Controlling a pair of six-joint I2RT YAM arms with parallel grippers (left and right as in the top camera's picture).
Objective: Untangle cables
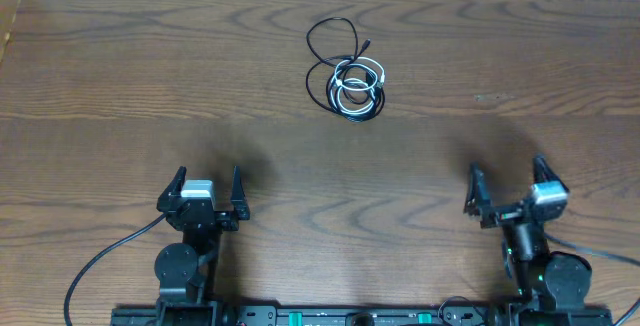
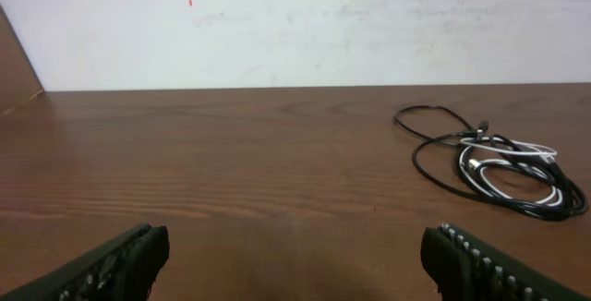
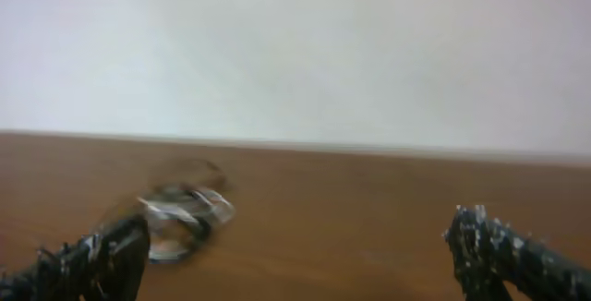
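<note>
Left gripper (image 1: 208,174) and right gripper (image 1: 507,168) sit at the near edge of the desk (image 1: 120,76), jaws on both spread wide, holding nothing. The cables (image 1: 348,74) lie in one small tangled heap toward the far middle of the desk, well apart from both arms, black loops with a white cable (image 1: 365,71) wound through. Looks like the very start, nothing pulled loose. Next move likely needs a reach forward and a pinch on one outer loop or plug end.

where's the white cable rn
In the overhead view the white cable lies coiled among the black cables at the far middle of the table, ahead of and between the left gripper and right gripper.
</note>
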